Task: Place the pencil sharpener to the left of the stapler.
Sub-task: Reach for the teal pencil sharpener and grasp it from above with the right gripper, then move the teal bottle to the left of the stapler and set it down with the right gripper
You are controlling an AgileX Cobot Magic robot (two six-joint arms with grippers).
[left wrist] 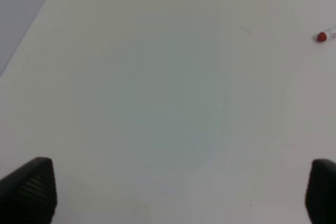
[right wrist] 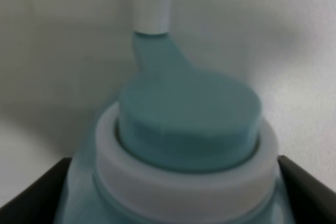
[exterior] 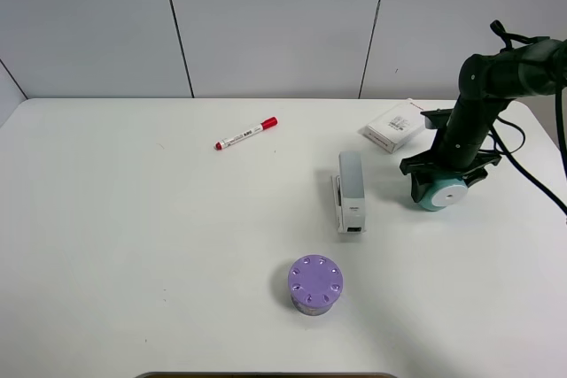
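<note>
The teal pencil sharpener (exterior: 440, 192) with its white round face sits at the right of the table, to the right of the grey and white stapler (exterior: 350, 190). My right gripper (exterior: 443, 176) comes down over it, one finger on each side. In the right wrist view the sharpener (right wrist: 184, 129) fills the gap between the black fingers (right wrist: 31, 195), which press against its body, and its white crank nub (right wrist: 152, 1) points away. My left gripper (left wrist: 168, 192) is open over bare table, and only its fingertips (left wrist: 31, 187) show.
A purple cylinder with holes on top (exterior: 314, 285) stands in front of the stapler. A red-capped marker (exterior: 245, 133) lies at the back centre-left, and its red cap (left wrist: 322, 36) shows in the left wrist view. A white flat box (exterior: 394, 126) lies behind the sharpener.
</note>
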